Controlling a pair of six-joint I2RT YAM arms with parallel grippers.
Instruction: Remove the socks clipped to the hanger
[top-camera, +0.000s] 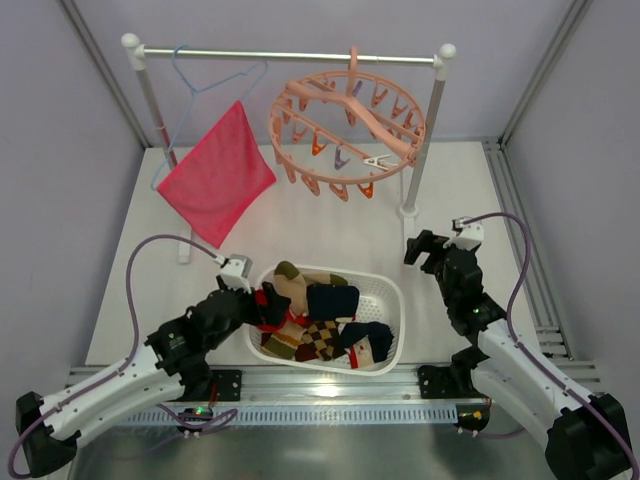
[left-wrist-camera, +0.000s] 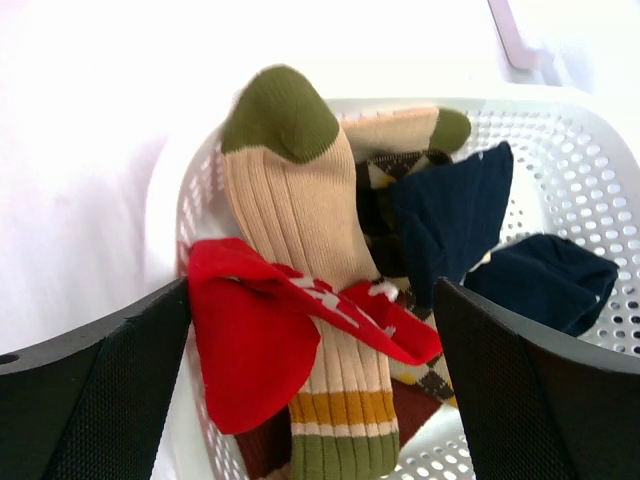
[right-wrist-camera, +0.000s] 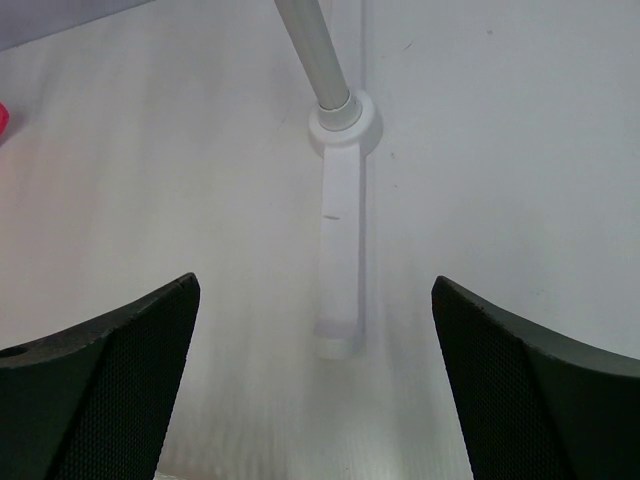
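I see socks (top-camera: 318, 318) piled inside white basket (top-camera: 392, 300), hanger (top-camera: 345, 125) hung on rail (top-camera: 290, 54) well behind basket, left gripper (left-wrist-camera: 312, 385) at basket's left rim, fingers spread wide over red sock (left-wrist-camera: 250, 350), right gripper (right-wrist-camera: 315, 385) right of basket, fingers spread wide.

In the basket (left-wrist-camera: 570, 150), the striped sock's (left-wrist-camera: 300, 220) cuff runs off the bottom edge; argyle socks (left-wrist-camera: 430, 380) beneath it lie mostly hidden.
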